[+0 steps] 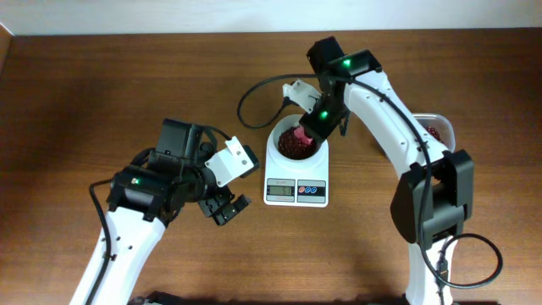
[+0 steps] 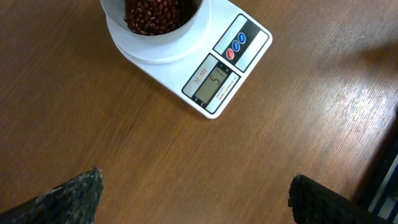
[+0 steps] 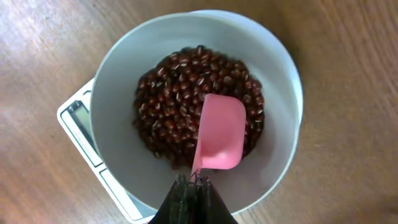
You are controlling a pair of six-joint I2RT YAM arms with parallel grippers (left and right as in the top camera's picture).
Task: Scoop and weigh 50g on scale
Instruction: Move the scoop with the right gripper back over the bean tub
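Scale (image 1: 296, 191) mid-desk (image 1: 102, 85), bowl (image 3: 273, 81) of red beans (image 3: 180, 93) on it. Left wrist view: LCD (image 2: 211, 78) reads fifty-something, small print illegible. Right wrist and overhead views show right hand (image 3: 194, 183) pinching pink scoop (image 3: 221, 134) by its handle, over beans. Left hand (image 1: 230, 209) spread wide, near scale.

White scale (image 1: 296, 192), pink scoop (image 3: 221, 134), dark red beans (image 3: 168, 93), brown woodgrain table (image 1: 102, 102)

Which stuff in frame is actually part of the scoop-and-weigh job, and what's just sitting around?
In the job:
- scale
- white bowl on it
- red beans in the bowl
- pink scoop
- right claw, shut on the scoop handle
- bean tub, partly hidden

Just lying about:
- left claw, open, holding nothing
- black cable loop behind the scale
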